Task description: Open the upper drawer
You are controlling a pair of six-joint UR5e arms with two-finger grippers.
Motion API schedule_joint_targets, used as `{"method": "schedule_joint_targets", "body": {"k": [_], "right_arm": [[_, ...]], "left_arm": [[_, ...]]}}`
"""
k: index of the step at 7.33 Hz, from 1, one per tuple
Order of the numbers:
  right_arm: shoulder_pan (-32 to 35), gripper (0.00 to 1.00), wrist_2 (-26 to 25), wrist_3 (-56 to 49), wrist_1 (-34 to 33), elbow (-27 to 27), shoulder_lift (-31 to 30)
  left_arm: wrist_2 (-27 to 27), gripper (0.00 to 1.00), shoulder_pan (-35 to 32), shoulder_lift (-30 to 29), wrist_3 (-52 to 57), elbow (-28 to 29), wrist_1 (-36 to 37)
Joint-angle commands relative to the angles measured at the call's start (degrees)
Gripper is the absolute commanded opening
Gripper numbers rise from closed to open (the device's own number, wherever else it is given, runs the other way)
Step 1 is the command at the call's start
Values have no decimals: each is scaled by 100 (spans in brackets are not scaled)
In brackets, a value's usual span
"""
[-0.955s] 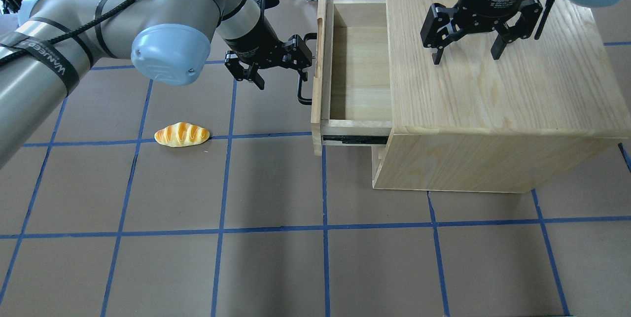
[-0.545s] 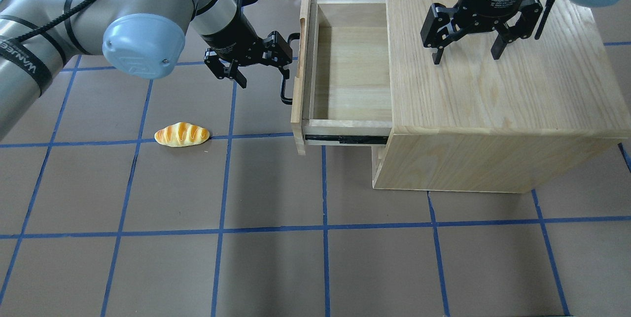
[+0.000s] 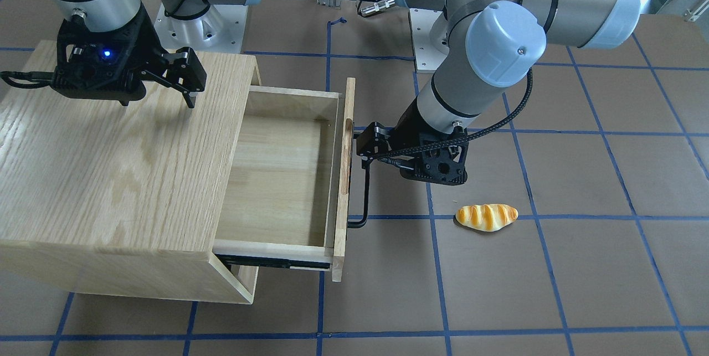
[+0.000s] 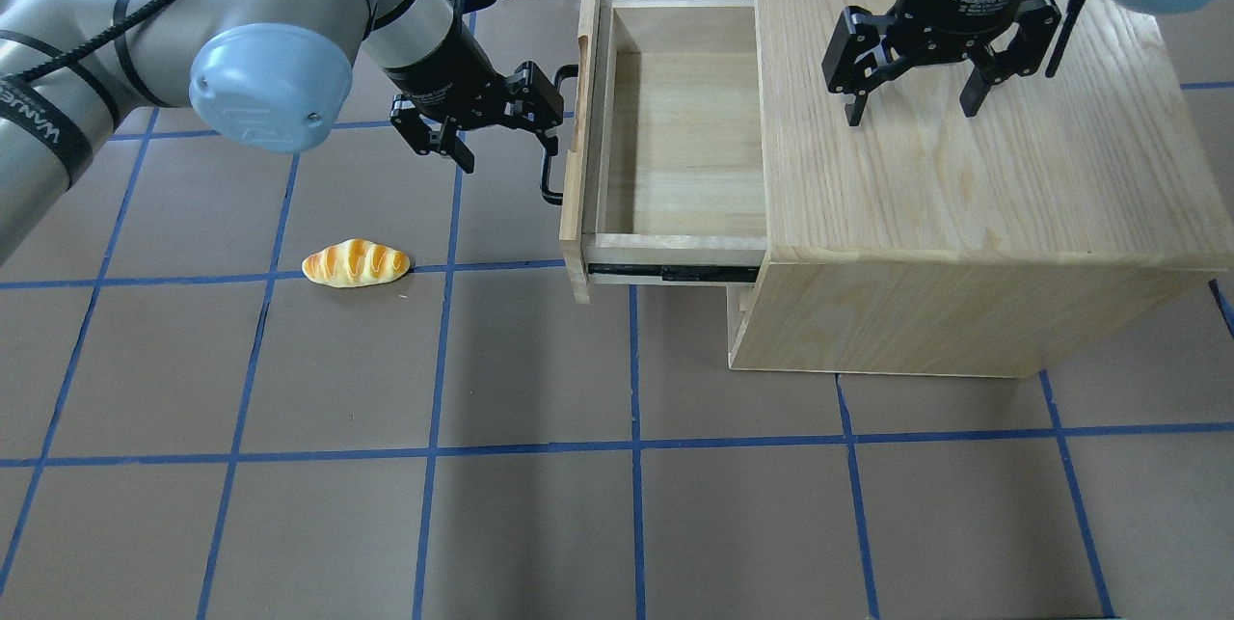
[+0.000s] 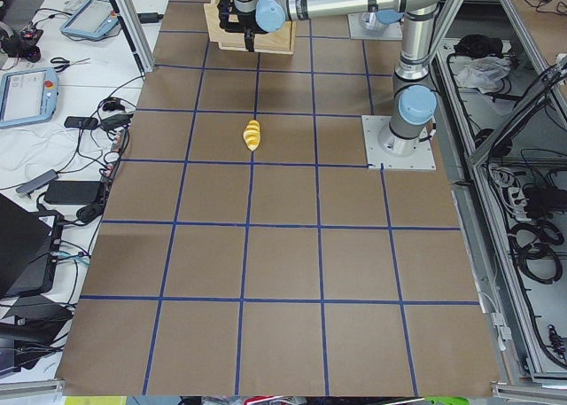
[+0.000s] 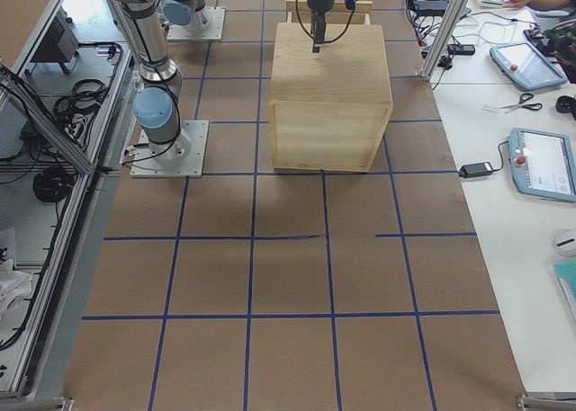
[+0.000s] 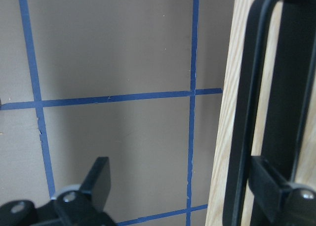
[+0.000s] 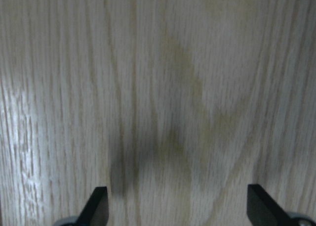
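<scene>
The wide left gripper [image 4: 511, 142] is hooking one finger [image 7: 271, 184] behind the upper drawer [image 4: 576, 176]'s handle [image 7: 245, 112], as its wrist view shows. The right gripper [image 4: 911, 114] is hovering wide.

Seen from overhead, the cabinet [image 4: 964, 176] stands on the right side of the tabletop [image 4: 540, 524]. The upper drawer [image 4: 689, 138] sticks out from the cabinet's left face, just under its top board. The handle [image 4: 547, 172] is fixed on the outer side of the drawer's front. The left tool [image 4: 511, 140] is just to the left of that front. One of its fingers sits in the gap between the handle and the front, and the other is on the outer side of the bar, apart from it. The right tool [image 4: 911, 114] hangs above the cabinet's top. A bread roll [image 4: 357, 263] lies on the tabletop, further left than the left tool and apart from it.
</scene>
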Motion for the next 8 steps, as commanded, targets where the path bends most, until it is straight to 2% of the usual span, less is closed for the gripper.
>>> {"method": "schedule_joint_targets", "body": {"k": [1,5,6,8], "right_arm": [[0,100,0,0,0,0,0],[-9,100,0,0,0,0,0],[0,100,0,0,0,0,0],[0,100,0,-9,0,0,0]], "left_arm": [[3,100,173,33,131,-15,-84],[12,100,280,138,194,-6,-190],[178,100,298,217,194,133,-434],[1062,100,569,533,272,511,-1268]]}}
